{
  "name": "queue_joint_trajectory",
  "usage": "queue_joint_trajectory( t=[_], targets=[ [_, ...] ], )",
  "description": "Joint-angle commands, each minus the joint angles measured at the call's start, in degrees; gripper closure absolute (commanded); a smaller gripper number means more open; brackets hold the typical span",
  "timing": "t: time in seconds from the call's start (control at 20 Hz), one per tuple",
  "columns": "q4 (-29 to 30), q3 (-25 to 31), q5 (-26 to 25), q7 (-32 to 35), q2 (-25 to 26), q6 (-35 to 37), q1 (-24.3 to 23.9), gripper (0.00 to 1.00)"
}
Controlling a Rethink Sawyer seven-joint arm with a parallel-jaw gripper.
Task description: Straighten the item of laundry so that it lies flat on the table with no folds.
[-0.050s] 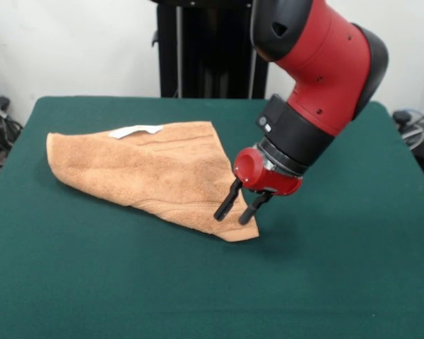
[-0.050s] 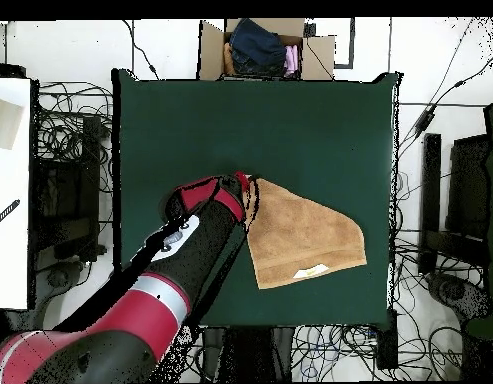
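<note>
I see the folded orange-tan terry towel (image 1: 152, 169) at centre frame on the dark green felt table (image 1: 339, 282); my black-fingered gripper (image 1: 237, 210) stands released over its lower-right corner.

Bright even light, soft shadows, no glare

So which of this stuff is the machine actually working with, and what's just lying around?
Part of the job:
- towel, folded over, with a white label
- green table
- the arm's tool, fingers apart at the towel's pointed corner

Just lying about:
- cardboard box of clothes beyond the table
- cables on the floor
</note>
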Motion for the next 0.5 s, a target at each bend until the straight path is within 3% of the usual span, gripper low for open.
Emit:
queue_joint_trajectory(
  t=[0.05,0.5],
  targets=[
    [0.21,9.69,0.82,7.01,1.58,3.51,-0.75,0.00],
    [-1.12,8.37,1.73,8.41,2.27,5.43,0.98,0.00]
  ],
)
